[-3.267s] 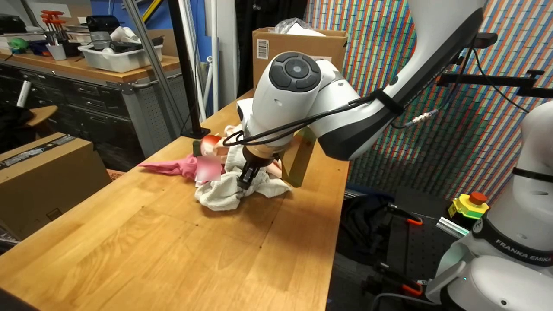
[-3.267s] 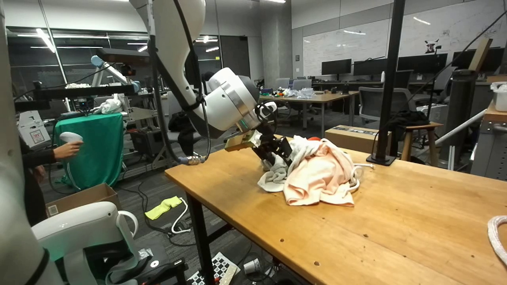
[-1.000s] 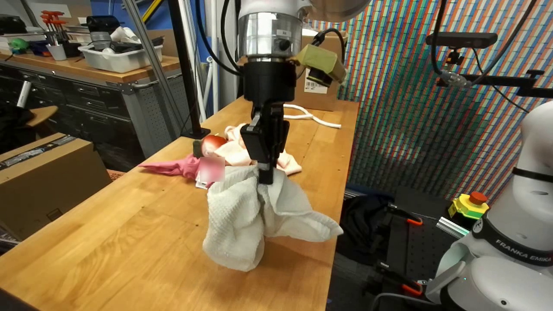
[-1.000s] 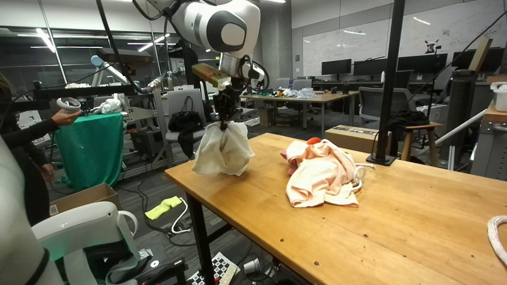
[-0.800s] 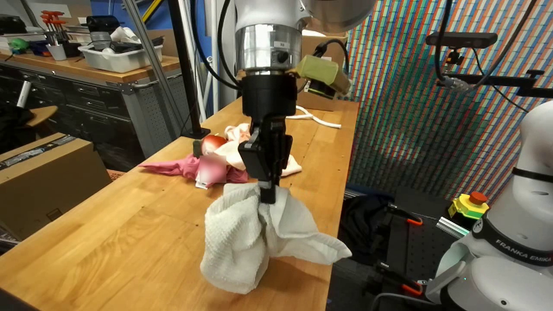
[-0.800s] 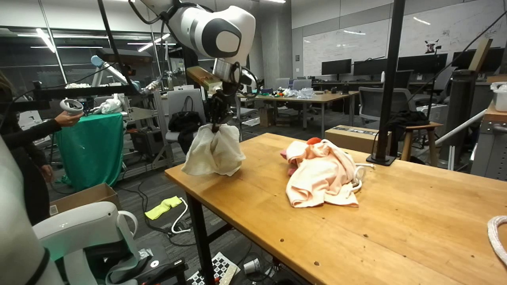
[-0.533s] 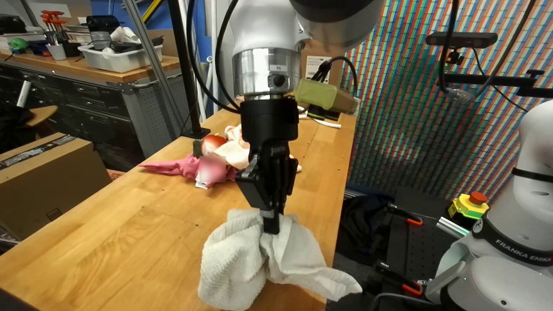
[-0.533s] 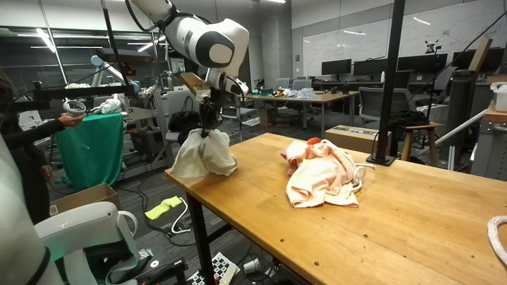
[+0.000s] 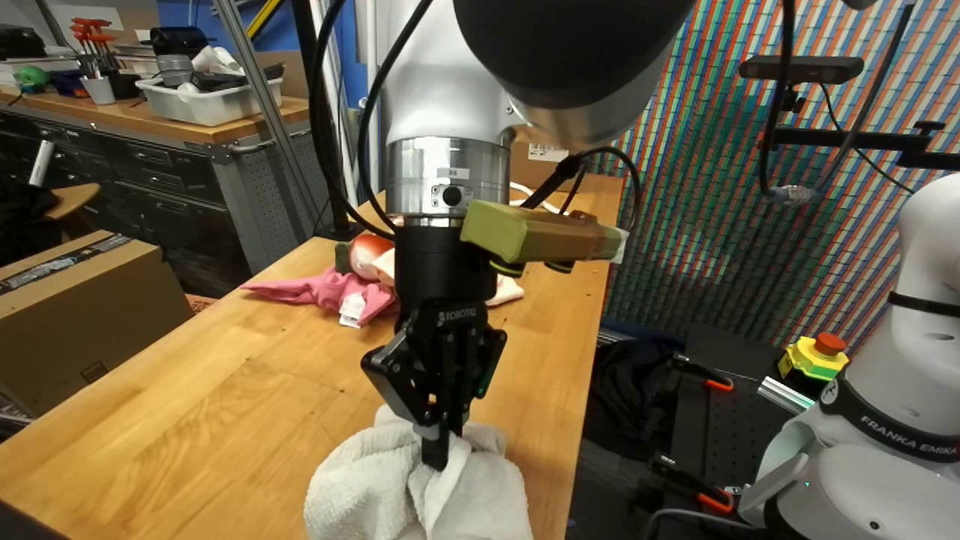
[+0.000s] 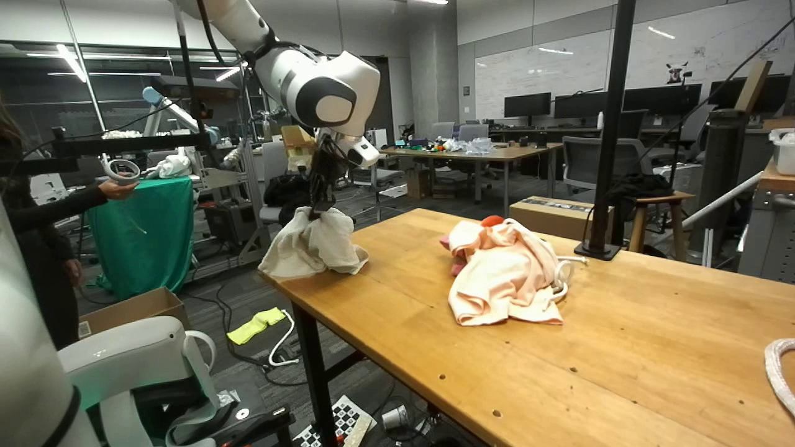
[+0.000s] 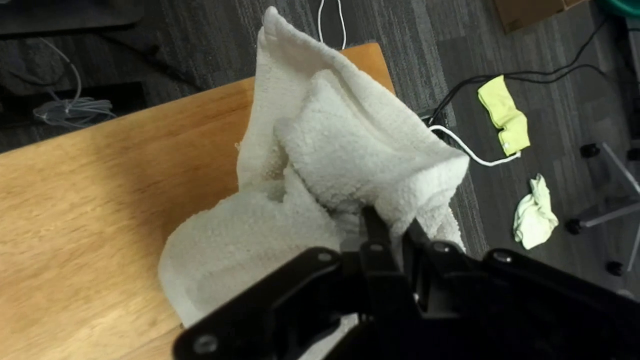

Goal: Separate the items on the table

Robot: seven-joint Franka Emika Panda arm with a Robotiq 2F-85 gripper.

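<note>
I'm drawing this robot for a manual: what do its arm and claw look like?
The arm is white and rounded, with black parts; a black band reads FRANKA EMIKA. Black cables loop by a silver collar with a small label. A green and brown block is mounted alongside. The claw is black, angular and jointed, marked ROBOTIQ.

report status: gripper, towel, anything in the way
Gripper shut on white towel. Hangs near corner of table, contact unclear. Peach cloth apart, apparently not in the way.

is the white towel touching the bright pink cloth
No, an exterior view shows the table between the white towel and the bright pink cloth.
</note>
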